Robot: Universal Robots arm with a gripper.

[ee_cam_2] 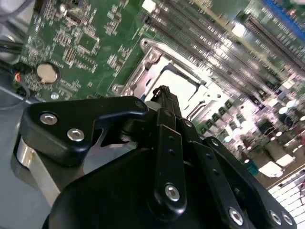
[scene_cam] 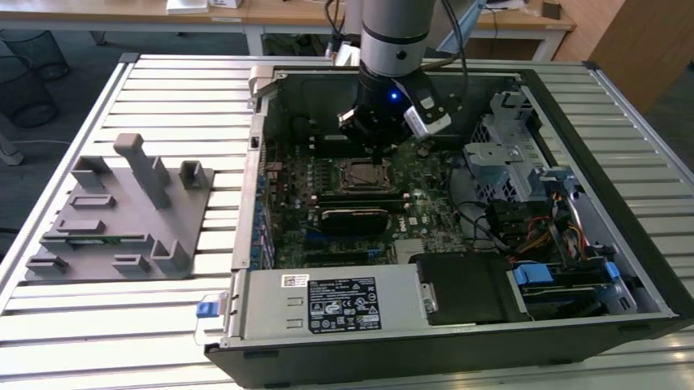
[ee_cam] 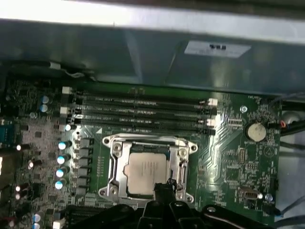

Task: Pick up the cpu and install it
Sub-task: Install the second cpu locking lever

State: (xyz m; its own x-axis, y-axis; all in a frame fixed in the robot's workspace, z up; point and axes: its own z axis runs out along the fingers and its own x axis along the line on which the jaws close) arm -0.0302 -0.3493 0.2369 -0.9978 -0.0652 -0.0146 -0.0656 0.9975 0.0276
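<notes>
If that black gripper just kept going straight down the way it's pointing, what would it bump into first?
Most likely the cpu sitting in the motherboard socket. In both wrist views the gripper tip hangs just over the chip's edge, so it might catch the socket's metal frame instead; the gap between them is hard to judge.

One open computer case [scene_cam: 639,268], one cpu [ee_cam: 147,173] in one socket [ee_cam: 116,164], four memory slots [ee_cam: 138,113], one grey holder block [scene_cam: 119,219].

the arm [scene_cam: 396,36] was a silver-grey tube ending in a black wrist with a small blue light and a white-grey box clipped on, dark cables running alongside, and the gripper [ee_cam_2: 164,95] was matte black linkage bars with silver screw heads.
</notes>
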